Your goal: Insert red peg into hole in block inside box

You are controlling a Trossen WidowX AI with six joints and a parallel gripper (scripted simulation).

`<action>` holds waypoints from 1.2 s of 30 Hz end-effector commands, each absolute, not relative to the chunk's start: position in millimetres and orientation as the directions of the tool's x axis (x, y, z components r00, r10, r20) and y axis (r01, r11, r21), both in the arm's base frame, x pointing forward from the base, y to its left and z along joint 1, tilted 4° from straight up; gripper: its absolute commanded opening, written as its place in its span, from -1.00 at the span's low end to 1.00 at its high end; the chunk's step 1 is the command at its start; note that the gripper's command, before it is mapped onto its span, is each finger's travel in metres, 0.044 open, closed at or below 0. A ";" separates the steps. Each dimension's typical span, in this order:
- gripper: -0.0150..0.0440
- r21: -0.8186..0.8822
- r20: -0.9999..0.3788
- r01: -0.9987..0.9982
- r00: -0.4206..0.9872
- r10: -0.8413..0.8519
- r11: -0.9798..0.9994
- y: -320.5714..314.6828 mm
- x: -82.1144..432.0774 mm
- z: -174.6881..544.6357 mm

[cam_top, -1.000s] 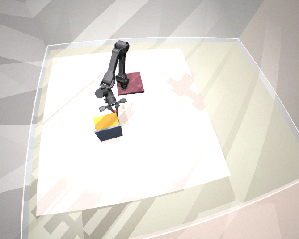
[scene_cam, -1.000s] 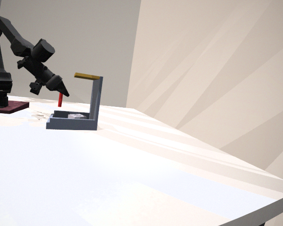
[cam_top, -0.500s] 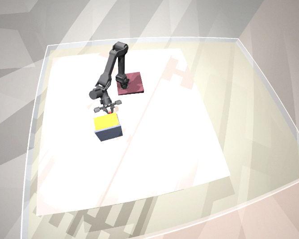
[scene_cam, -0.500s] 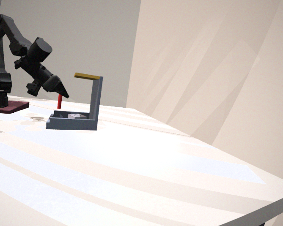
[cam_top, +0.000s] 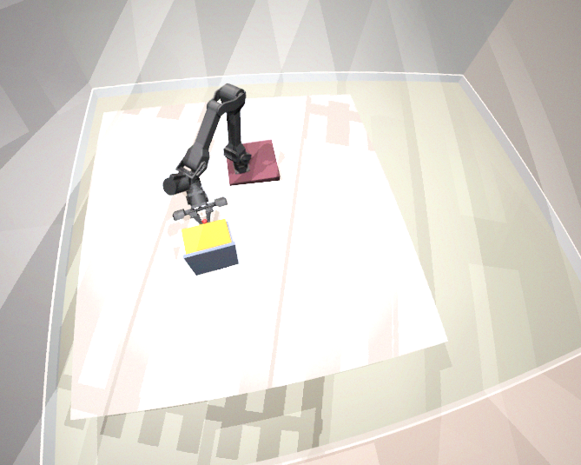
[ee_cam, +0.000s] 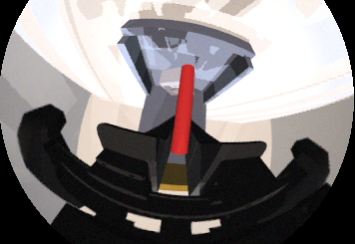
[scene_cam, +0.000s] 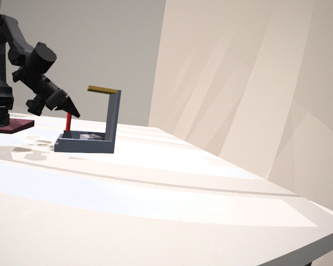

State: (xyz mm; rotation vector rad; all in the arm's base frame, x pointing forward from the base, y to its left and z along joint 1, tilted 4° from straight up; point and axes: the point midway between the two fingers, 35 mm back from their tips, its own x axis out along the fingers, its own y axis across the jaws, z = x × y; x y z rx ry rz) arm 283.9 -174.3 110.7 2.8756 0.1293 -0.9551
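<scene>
My gripper (cam_top: pixel 204 222) (scene_cam: pixel 78 116) (ee_cam: pixel 180 120) slants down at the box's open front and is shut on the red peg (cam_top: pixel 204 221) (scene_cam: pixel 68 122) (ee_cam: pixel 185 104). The peg hangs nearly upright below the fingers, its lower end near the height of the low front wall in the exterior view. The grey-blue box (cam_top: pixel 213 261) (scene_cam: pixel 83 146) holds a pale block (scene_cam: pixel 89 136) (ee_cam: pixel 169 77) on its floor. In the wrist view the peg's lower end appears just right of the block and partly covers it. The yellow roof (cam_top: pixel 207 235) (scene_cam: pixel 102 89) (ee_cam: pixel 174 188) sticks out from the back wall, beyond the fingertips.
The box's tall back wall (scene_cam: pixel 112 118) carries the roof, and low side walls (ee_cam: pixel 226 79) flank the block. The arm's base stands on a dark red plate (cam_top: pixel 261 169) (scene_cam: pixel 21 126) behind the gripper. The box stands on the table (cam_top: pixel 332 288) (scene_cam: pixel 136 195).
</scene>
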 end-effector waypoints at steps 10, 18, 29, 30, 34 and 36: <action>-0.49 0.085 -0.592 0.115 0.805 0.043 -0.990 -177.1 314.7 113.5; -0.49 0.085 -0.591 0.115 0.805 0.043 -0.990 -175.1 320.0 113.3; -0.49 0.085 -0.591 0.115 0.806 0.043 -0.990 -172.8 326.3 113.1; -0.49 0.085 -0.591 0.115 0.806 0.043 -0.990 -172.6 326.8 113.1; -0.49 0.085 -0.590 0.115 0.806 0.043 -0.990 -172.0 329.0 113.0; -0.49 0.085 -0.590 0.115 0.806 0.043 -0.990 -171.7 330.0 113.0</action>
